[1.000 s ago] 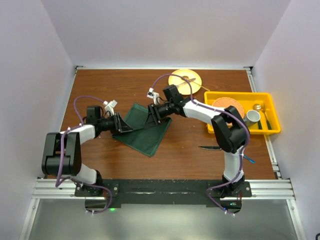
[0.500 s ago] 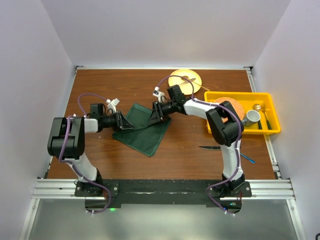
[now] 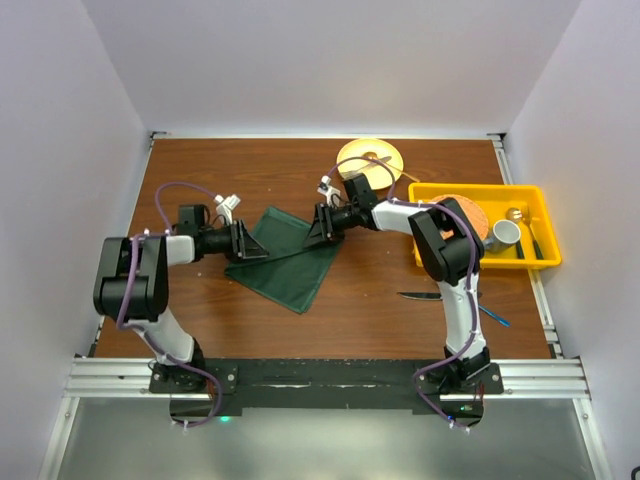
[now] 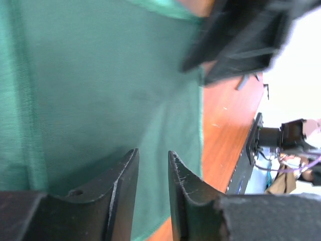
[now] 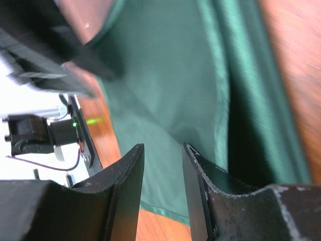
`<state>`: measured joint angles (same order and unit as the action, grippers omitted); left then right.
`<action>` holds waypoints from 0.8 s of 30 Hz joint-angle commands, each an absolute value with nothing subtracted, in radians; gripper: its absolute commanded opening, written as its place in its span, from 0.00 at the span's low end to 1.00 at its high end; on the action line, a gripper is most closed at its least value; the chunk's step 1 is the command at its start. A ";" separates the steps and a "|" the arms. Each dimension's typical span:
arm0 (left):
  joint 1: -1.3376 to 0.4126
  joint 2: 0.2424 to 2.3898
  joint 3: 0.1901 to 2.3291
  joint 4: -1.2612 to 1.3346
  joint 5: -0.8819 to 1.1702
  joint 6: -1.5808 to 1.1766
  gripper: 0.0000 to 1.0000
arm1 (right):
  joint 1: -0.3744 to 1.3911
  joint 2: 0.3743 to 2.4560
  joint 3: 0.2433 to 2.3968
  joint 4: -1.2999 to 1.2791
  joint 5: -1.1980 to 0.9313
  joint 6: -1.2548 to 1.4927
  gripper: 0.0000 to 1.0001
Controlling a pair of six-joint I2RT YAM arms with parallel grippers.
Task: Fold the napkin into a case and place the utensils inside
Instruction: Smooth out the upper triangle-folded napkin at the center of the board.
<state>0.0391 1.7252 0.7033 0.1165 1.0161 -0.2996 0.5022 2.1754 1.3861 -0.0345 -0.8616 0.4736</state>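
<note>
The dark green napkin (image 3: 290, 268) lies folded over and slanted on the brown table, left of centre. My left gripper (image 3: 244, 243) sits low at its left edge, jaws a narrow gap apart with nothing between them (image 4: 153, 152); the cloth (image 4: 100, 90) spreads beyond them. My right gripper (image 3: 322, 224) is at the napkin's upper right corner, also open and empty (image 5: 163, 145), over the cloth (image 5: 175, 75). The dark-handled knife (image 3: 420, 296) lies on the table right of the napkin. The blue fork (image 3: 497, 318) lies near the right arm's base.
A yellow plate (image 3: 368, 158) with a metal utensil on it stands at the back centre. A yellow bin (image 3: 480, 190) at the right holds a round orange item, a metal cup and cutlery with dark green handles. White walls enclose the table on three sides.
My right gripper has drawn back to the right, off the napkin's top toward its corner. The left arm's elbow has lifted while its gripper stays at the left edge. The napkin has not shifted.
</note>
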 commanded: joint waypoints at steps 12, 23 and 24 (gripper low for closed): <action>0.097 1.666 0.678 -0.017 1.042 -0.230 0.33 | 0.460 2.197 1.335 0.063 -0.834 0.587 0.37; 0.100 1.834 0.758 0.043 1.014 -0.203 0.31 | 0.463 2.152 1.318 0.051 -0.864 0.572 0.37; 0.100 1.844 0.762 0.041 1.009 -0.199 0.31 | 0.462 2.142 1.321 0.049 -0.879 0.571 0.37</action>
